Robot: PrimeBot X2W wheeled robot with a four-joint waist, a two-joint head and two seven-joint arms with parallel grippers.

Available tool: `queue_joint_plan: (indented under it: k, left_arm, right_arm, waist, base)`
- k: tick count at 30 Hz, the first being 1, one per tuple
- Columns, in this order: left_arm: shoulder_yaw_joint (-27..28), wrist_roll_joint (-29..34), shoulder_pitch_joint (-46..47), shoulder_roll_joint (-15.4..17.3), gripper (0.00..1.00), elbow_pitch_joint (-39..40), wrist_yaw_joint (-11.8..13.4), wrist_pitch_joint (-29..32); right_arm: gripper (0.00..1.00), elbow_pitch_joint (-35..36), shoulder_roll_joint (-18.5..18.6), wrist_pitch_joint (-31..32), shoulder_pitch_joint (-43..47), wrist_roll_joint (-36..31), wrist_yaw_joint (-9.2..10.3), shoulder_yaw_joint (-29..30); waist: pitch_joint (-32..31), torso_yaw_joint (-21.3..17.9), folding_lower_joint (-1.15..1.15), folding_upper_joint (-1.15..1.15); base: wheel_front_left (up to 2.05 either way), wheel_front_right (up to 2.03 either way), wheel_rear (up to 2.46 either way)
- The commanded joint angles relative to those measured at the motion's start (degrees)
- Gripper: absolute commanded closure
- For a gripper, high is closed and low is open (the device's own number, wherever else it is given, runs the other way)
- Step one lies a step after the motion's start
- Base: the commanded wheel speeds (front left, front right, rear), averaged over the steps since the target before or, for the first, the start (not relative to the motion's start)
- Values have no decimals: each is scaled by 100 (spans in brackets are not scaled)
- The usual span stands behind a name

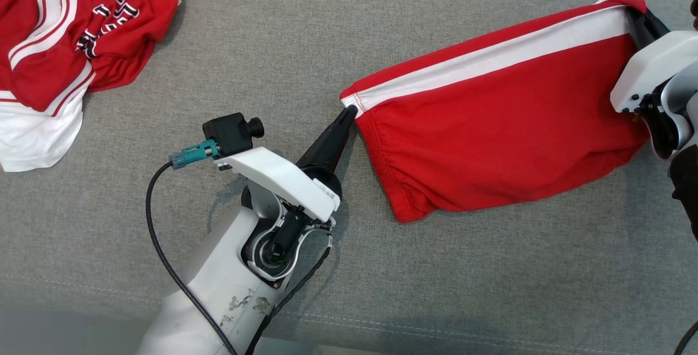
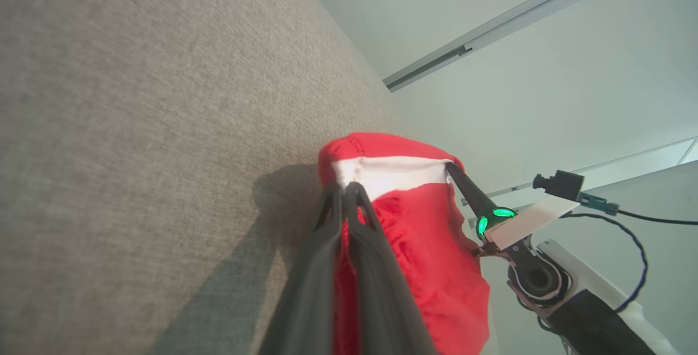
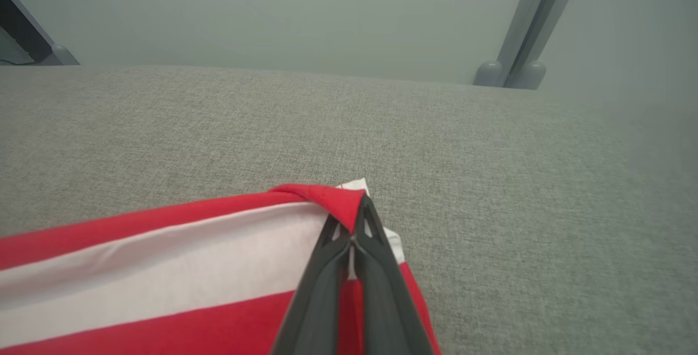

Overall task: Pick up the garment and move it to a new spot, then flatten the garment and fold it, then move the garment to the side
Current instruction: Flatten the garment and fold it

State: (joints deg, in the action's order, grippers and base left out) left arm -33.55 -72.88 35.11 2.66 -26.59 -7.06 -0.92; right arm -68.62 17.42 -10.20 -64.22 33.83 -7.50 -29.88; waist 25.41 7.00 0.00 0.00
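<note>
A red garment [image 1: 491,126] with a white stripe lies stretched across the grey cloth surface at the right in the head view. My left gripper [image 1: 349,109] is shut on the garment's left corner, where the white stripe ends; in the left wrist view its tips [image 2: 344,188] pinch the red and white hem [image 2: 392,172]. At the far right, my right gripper [image 1: 635,17] is shut on the opposite top corner. In the right wrist view its tips [image 3: 357,218] clamp the folded red edge of the garment [image 3: 163,268]. The cloth hangs taut between the two grippers.
A second red and white garment [image 1: 65,44] with lettering lies crumpled at the top left. The grey padded surface [image 1: 327,28] runs under everything. A black cable [image 1: 163,246] loops beside my left forearm. Pale walls and a rail [image 3: 523,44] stand beyond the surface.
</note>
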Motion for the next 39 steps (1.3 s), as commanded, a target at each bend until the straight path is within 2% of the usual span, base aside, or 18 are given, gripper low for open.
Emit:
queue_joint_plan:
  k: [1,2,3,4,5,9,12,16,21,24,27,33,39]
  left_arm:
    - [99,-80,133,96,33,37,-42,-70]
    - [74,-88,143,103,9,7,-42,-94]
    - [54,-100,153,106,0,-29,-42,-118]
    - [33,-114,163,110,0,-61,-42,-140]
    - [12,-117,177,118,0,-96,-42,-165]
    - [-111,97,258,223,0,-194,-42,-484]
    - [-97,379,241,328,0,-407,-42,-1039]
    - [77,978,131,461,0,-539,44,-1372]
    - [1113,2125,-414,361,0,-35,268,-1405]
    - [1678,2805,-890,212,0,360,289,-1406]
    - [2124,3174,-1340,83,0,678,197,-1407]
    - [2499,3773,-1935,27,0,1094,139,-1407]
    - [2592,4477,-2601,23,0,1607,313,-1407]
  right_arm:
    - [75,0,-31,-131,-31,63,1,-60]
    - [55,-42,-32,-188,-54,55,1,-72]
    - [27,-76,-40,-240,-73,42,1,-88]
    - [6,-101,-56,-285,-85,39,1,-98]
    - [0,-115,-70,-329,-99,31,1,-110]
    - [0,-50,-76,-457,-134,-24,1,-97]
    - [0,540,-32,-476,29,-116,1,223]
    - [0,1348,-108,-478,578,-438,1,766]
    - [0,2203,-303,-479,1447,-989,1,1358]
    - [0,2685,-434,-479,1985,-1226,1,1688]
    - [0,3163,-581,-479,2576,-1394,1,2020]
    - [0,3824,-824,-479,3549,-1581,1,2357]
    - [0,4298,-1002,-479,4460,-1555,1,2606]
  waist:
    - [-7,-8,0,0]
    - [-11,-15,0,0]
    - [-16,-22,0,0]
    - [-22,-31,0,0]
    - [-28,-42,0,0]
    - [-92,-94,0,0]
    - [-243,-175,0,0]
    - [-425,-295,0,0]
    - [-716,-385,0,0]
    - [-918,-428,0,0]
    - [-1178,-454,0,0]
    - [-1577,-541,0,0]
    - [-1972,-701,0,0]
  base:
    - [0,0,0]
    - [0,0,0]
    - [0,0,0]
    - [0,0,0]
    - [0,0,0]
    - [0,0,0]
    - [0,0,0]
    - [0,0,0]
    - [0,0,0]
    - [0,0,0]
    - [0,0,0]
    - [0,0,0]
    - [0,0,0]
